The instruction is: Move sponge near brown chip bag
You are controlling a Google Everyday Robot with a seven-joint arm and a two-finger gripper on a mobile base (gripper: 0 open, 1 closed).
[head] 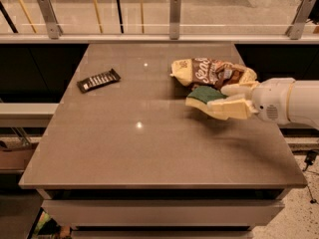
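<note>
The sponge, dark green on top over pale yellow foam, is held between my gripper's fingers just above the table. My gripper reaches in from the right and is shut on the sponge's right end. The brown chip bag, wrinkly with cream ends and white lettering, lies right behind the sponge at the table's right rear. The sponge sits close in front of the bag's lower edge.
A thin dark wrapped bar lies at the left rear of the brown table. A glass railing with metal posts runs behind the table. My white arm hangs over the table's right edge.
</note>
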